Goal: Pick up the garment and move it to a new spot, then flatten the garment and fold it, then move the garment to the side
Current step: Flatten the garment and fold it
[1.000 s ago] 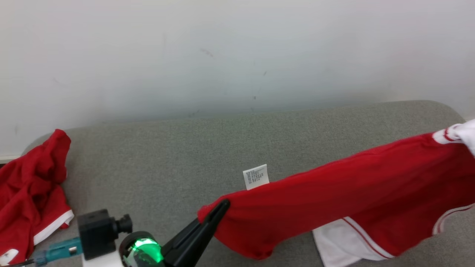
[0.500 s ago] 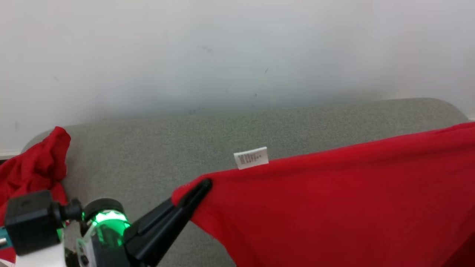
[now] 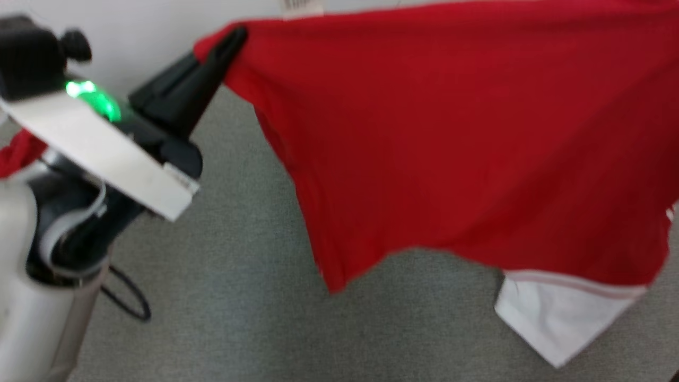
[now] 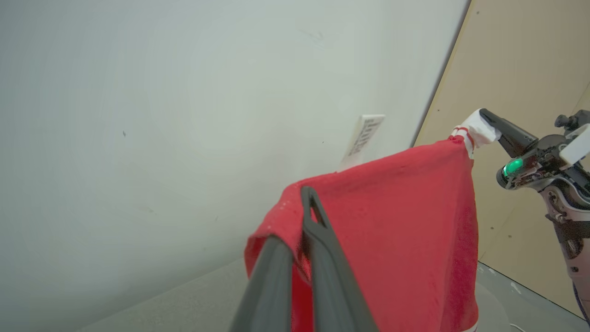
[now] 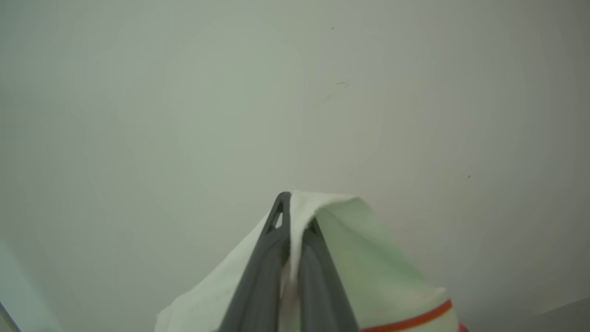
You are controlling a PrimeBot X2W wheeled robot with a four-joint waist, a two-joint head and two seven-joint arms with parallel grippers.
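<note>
Garment (image 3: 451, 132) is lifting higher above the surface (image 3: 238, 318) — left claw (image 3: 229, 42) and right claw (image 5: 289, 207) are each pinching a corner, spreading it for flattening.

My soft red shirt with white trim (image 3: 451, 132) runs off the top and right edges of my head view, all blurry. The print on its little white tag (image 4: 362, 136) is too tiny to read. My left arm (image 3: 101, 143) hides most of another red cloth (image 3: 16, 151).
</note>
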